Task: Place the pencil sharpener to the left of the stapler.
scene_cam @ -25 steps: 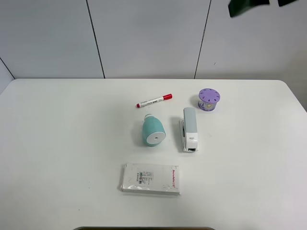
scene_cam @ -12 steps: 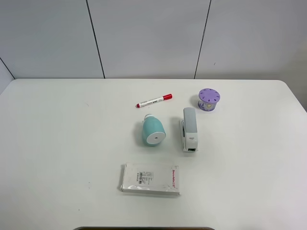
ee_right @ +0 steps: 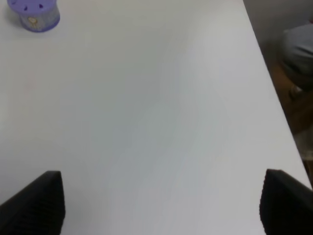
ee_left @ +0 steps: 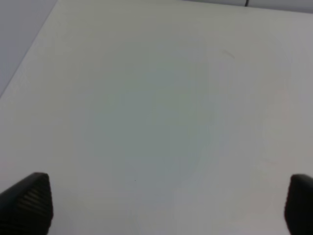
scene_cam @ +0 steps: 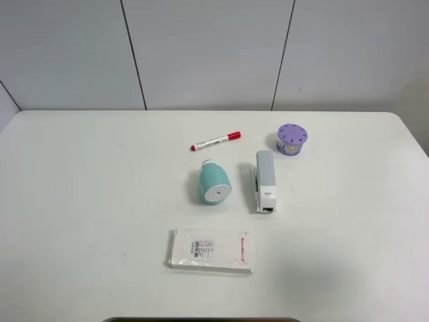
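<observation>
The teal pencil sharpener point(scene_cam: 214, 184) lies on its side near the table's middle, its white round face toward the front. Just to its right lies the light-grey stapler point(scene_cam: 265, 181), lengthwise front to back, with a small gap between them. Neither arm shows in the exterior high view. In the left wrist view my left gripper point(ee_left: 164, 205) is open over bare white table, only its two dark fingertips point(ee_left: 27, 203) showing. My right gripper point(ee_right: 160, 203) is open too, with fingertips point(ee_right: 34, 203) wide apart over bare table, far from both objects.
A red-capped marker point(scene_cam: 216, 141) lies behind the sharpener. A purple spool point(scene_cam: 292, 139) point(ee_right: 33, 13) stands behind and right of the stapler. A flat white box point(scene_cam: 210, 249) lies in front of the sharpener. The table's right edge point(ee_right: 274, 98) runs beside my right gripper.
A dark shape at the top right of the exterior high view one second ago has gone from the picture. Nothing on the table has moved.
</observation>
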Motion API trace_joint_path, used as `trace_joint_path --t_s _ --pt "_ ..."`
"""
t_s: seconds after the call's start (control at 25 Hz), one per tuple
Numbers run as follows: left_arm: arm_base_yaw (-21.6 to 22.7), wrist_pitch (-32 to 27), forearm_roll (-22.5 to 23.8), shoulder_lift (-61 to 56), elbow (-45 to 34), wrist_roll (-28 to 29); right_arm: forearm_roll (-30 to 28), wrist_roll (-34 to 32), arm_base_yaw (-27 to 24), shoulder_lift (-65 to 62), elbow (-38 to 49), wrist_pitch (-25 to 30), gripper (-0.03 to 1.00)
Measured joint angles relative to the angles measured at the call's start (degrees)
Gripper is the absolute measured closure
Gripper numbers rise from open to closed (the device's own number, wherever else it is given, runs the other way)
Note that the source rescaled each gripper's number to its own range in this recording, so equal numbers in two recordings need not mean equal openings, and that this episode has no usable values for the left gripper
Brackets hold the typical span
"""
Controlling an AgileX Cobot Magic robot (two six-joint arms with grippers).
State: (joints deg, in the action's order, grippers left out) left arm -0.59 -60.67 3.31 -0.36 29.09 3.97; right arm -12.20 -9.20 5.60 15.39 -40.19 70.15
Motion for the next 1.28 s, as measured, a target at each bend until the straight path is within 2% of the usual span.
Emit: trace_joint_path --t_s 0.2,0.4,0.72,1.28 --pt "0.0 0.0 0.0 0.0 0.0 0.0 3.11 0.12 -2.84 -9.24 6.8 -1.94 0.63" --pt "0.0 0.0 0.0 0.0 0.0 0.0 4.66 0.12 -2.92 -15.14 9.35 -3.5 0.63" --pt "0.0 0.0 0.0 0.0 0.0 0.0 4.46 0.18 -1.49 -15.53 11.05 -7.78 0.63" --pt "0.0 0.0 0.0 0.0 0.0 0.0 4.46 0.36 -0.94 -15.53 11.23 -8.64 0.63"
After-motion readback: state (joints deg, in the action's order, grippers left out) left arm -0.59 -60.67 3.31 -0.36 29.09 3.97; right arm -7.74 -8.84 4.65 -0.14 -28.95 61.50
